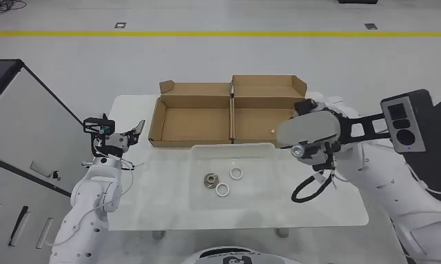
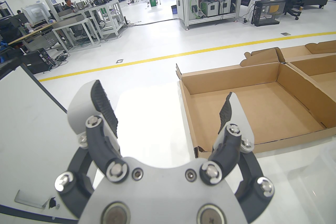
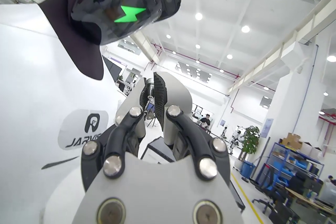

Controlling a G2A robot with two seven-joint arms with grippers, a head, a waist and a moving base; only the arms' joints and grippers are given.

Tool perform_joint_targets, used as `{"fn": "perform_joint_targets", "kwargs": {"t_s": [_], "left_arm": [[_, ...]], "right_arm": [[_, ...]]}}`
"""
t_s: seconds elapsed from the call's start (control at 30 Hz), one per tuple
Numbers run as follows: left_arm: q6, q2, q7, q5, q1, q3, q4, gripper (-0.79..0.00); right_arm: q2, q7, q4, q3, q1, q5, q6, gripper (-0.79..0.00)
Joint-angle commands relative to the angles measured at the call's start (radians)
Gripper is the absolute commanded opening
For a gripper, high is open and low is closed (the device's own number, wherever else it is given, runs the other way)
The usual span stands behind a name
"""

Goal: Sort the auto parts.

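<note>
left gripper gapes wide, empty, beside the left box; rightward and closer to the robot, a flanged metal part and two white rings lie in the clear tray; right gripper pinches a small ribbed part.

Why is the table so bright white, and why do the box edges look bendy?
Left wrist view: lamp glare washes out the table beyond the open left gripper, and the wide lens bows the box edges. Right wrist view: ceiling lamps shine straight in behind the right gripper, shut on a small part. Top view: the rings cast only faint shadows.
</note>
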Motion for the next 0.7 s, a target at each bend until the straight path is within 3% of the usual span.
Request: {"fn": "perform_joint_targets", "kwargs": {"t_s": [0.0, 0.23, 0.47, 0.67], "left_arm": [[0.0, 0.0, 0.0, 0.0, 0.0, 0.0, 0.0, 0.0], [0.0, 0.0, 0.0, 0.0, 0.0, 0.0, 0.0, 0.0], [0.0, 0.0, 0.0, 0.0, 0.0, 0.0, 0.0, 0.0], [0.0, 0.0, 0.0, 0.0, 0.0, 0.0, 0.0, 0.0]], "right_arm": [[0.0, 0.01, 0.012, -0.009, 0.005, -0.007, 0.0, -0.785], [0.002, 0.078, 0.021, -0.027, 0.016, 0.028, 0.0, -0.785], [-0.01, -0.017, -0.006, -0.018, -0.009, 0.087, 0.0, -0.785], [-0.037, -0.017, -0.034, 0.013, -0.054, 0.169, 0.0, -0.785]]}}
